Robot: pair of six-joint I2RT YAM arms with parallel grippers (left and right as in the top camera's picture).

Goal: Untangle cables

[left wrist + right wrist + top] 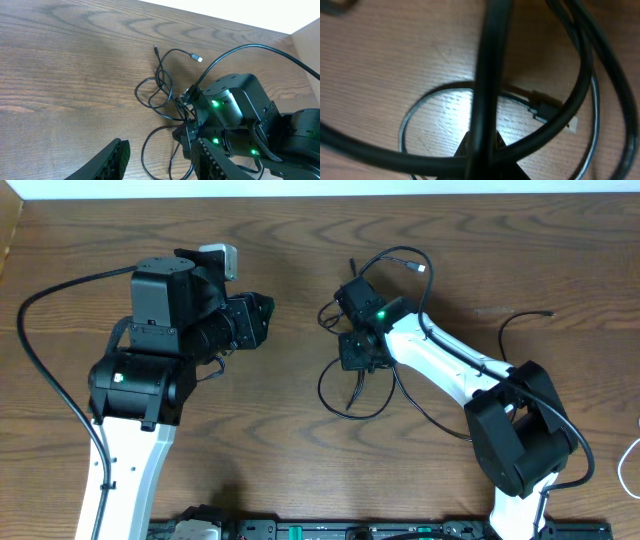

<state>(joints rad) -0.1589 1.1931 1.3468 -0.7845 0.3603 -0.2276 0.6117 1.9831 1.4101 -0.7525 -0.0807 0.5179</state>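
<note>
1. Centrally, the black cables (pixel 356 392) lie in a loose tangle of loops on the wooden table (pixel 300 240), right of its middle and partly under the right arm's wrist. One strand arcs toward the far edge and ends in a pale plug (pixel 422 269) lying free on the wood.
2. Right gripper (pixel 482 157): in the wrist view its fingers are pressed together low over the tangle. A blurred black cord runs straight into their meeting tips, so the gripper is clamped on one of the black cables.
3. Left gripper (pixel 161 150): jaws apart with nothing between them. It points toward the tangle but stands apart from it, with bare wood between.
4. A black cable (pixel 503 330) from the tangle shows just right of the right arm's white link, its plug end turned toward the right edge. A white cable (pixel 622 468) shows at the right edge, cut by the frame and well apart from the tangle.
5. Open room: a broad band of bare wood runs along the far edge beyond both arms. More bare wood lies between the two grippers. It also lies between the tangle and the near edge, where a black rail (pixel 330 530) runs.
6. The left arm's thick wire (pixel 30 345) loops out close to the left edge.
</note>
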